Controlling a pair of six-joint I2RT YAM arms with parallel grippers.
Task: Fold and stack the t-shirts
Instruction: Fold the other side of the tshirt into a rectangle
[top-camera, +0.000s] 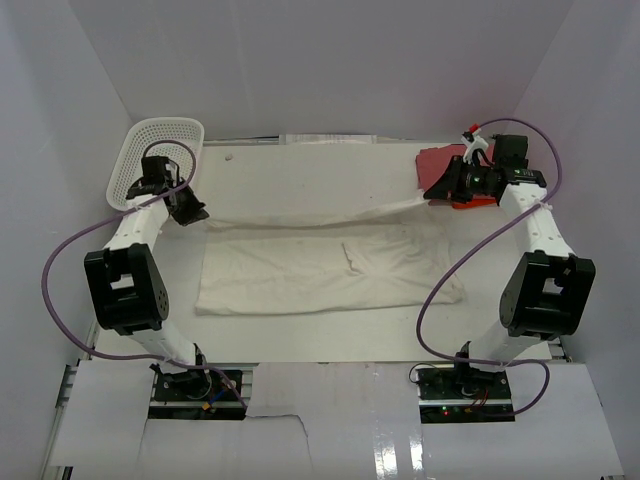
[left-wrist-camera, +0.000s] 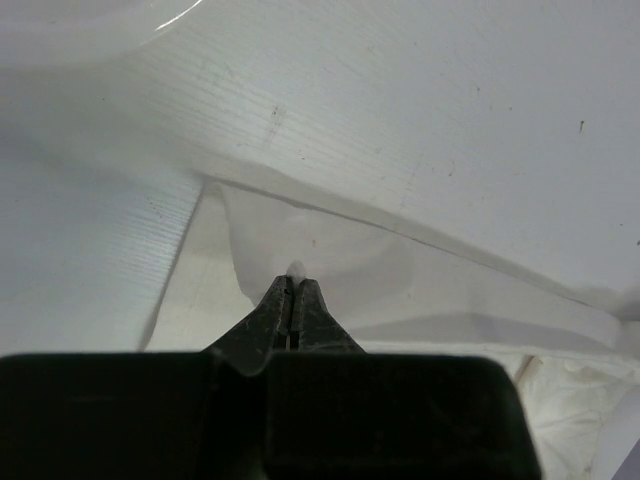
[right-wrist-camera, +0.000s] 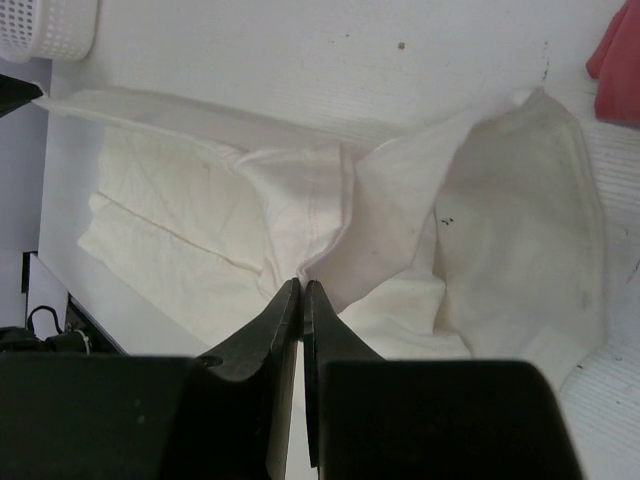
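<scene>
1. Cloth lies nearest: the cream shirt is spread in a long band across the middle of the counter, its near part resting flat.
2. Its far edge is raised off the counter and drawn into a taut line between the two arms, probably so that it can be carried over as a fold without sagging.
3. The left end of that edge is pinched by the left fingers, which are pressed tight together on the cloth.
4. The right end is pinched likewise by the right fingers, with only bunched fabric between them.
5. Just beyond the right fingers, the red shirt lies at the far right, apparently already folded and set aside.
6. Farthest left, the basket is seen behind the left arm.
</scene>
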